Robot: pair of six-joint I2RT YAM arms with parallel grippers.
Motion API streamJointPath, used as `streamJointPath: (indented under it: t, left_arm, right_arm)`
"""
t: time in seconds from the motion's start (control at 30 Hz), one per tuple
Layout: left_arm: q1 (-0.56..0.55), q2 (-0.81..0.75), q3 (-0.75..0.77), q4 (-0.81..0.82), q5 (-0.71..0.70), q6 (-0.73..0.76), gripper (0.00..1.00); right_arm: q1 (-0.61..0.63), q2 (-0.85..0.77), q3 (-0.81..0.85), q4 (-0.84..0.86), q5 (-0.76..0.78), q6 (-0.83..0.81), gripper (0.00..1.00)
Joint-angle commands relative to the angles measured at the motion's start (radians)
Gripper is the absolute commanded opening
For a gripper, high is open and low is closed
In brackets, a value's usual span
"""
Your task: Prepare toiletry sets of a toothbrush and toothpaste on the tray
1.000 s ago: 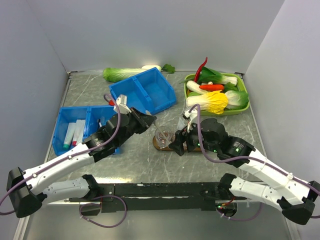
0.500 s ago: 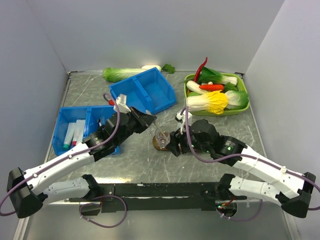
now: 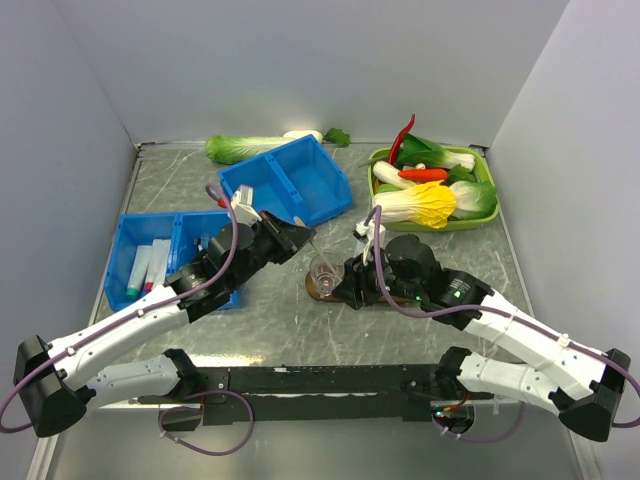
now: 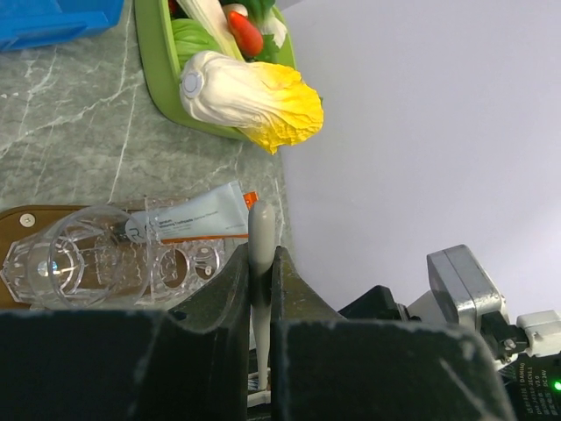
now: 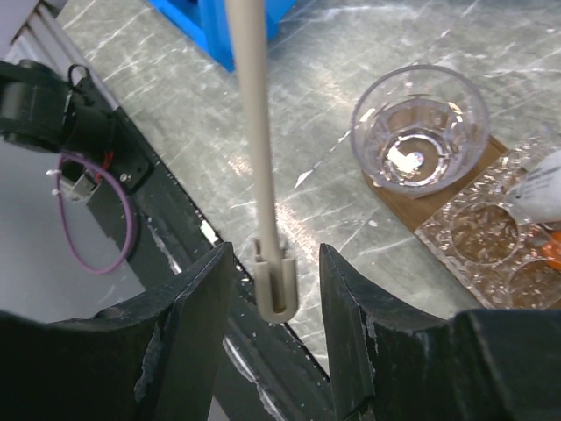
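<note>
My left gripper [image 3: 301, 238] [image 4: 260, 256] is shut on the handle of a slim grey-white toothbrush [image 4: 260, 230] [image 5: 253, 123], which slants down to the right above the table. My right gripper [image 3: 347, 285] [image 5: 274, 256] is open, and the brush's head [image 5: 275, 288] hangs between its jaws without touching them. A clear cup [image 3: 325, 270] [image 5: 419, 130] stands upright on the left end of the dark-brown tray [image 3: 318, 291] [image 5: 412, 209]. A clear plastic rack with round holes sits beside it on the tray. The rack holds a white tube with an orange end [image 4: 188, 217].
Two blue bins stand at the left [image 3: 130, 240] and back centre [image 3: 285, 180]; the left one holds tubes [image 3: 148, 265]. A green tray of vegetables [image 3: 480, 215] sits at the back right. A cabbage [image 3: 250, 148] lies by the back wall.
My right gripper has moved left and forward, so its open jaws now stand around the brush's head. My left gripper keeps its hold on the brush and has barely shifted.
</note>
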Motion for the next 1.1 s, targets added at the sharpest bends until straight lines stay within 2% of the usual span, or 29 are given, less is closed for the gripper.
streamJointPath:
  t: [0.0, 0.33, 0.6, 0.67, 0.7, 0.77, 0.8, 0.93, 1.07]
  left_arm:
    - [0.005, -0.016, 0.002, 0.057, 0.023, 0.000, 0.01]
    - [0.010, -0.021, -0.004, 0.075, 0.038, 0.006, 0.01]
    - [0.011, -0.007, -0.003, 0.091, 0.066, 0.020, 0.01]
    - [0.016, 0.002, 0.007, 0.088, 0.078, 0.044, 0.12]
    - [0.022, 0.005, 0.008, 0.092, 0.120, 0.060, 0.32]
    - [0.057, 0.013, 0.014, 0.107, 0.174, 0.109, 0.57]
    - [0.074, 0.014, 0.017, 0.101, 0.199, 0.126, 0.75]
    - [0.165, 0.004, 0.069, 0.022, 0.279, 0.241, 0.98]
    - [0.226, -0.025, 0.137, -0.141, 0.235, 0.425, 0.97]
  right_arm:
    - [-0.017, -0.026, -0.004, 0.050, -0.055, 0.018, 0.50]
    - [-0.042, -0.048, -0.018, 0.062, -0.086, 0.029, 0.39]
    - [-0.043, -0.062, -0.011, 0.045, -0.065, 0.023, 0.08]
    - [-0.045, -0.066, -0.003, 0.022, -0.053, 0.023, 0.03]
    - [-0.045, -0.072, 0.008, 0.010, -0.046, 0.015, 0.02]
    - [-0.048, -0.080, 0.023, -0.050, -0.025, 0.007, 0.00]
    - [-0.050, -0.086, 0.041, -0.079, -0.019, -0.002, 0.00]
    - [-0.059, -0.109, 0.098, -0.231, 0.018, -0.025, 0.00]
    - [-0.069, -0.117, 0.158, -0.430, 0.056, -0.030, 0.00]
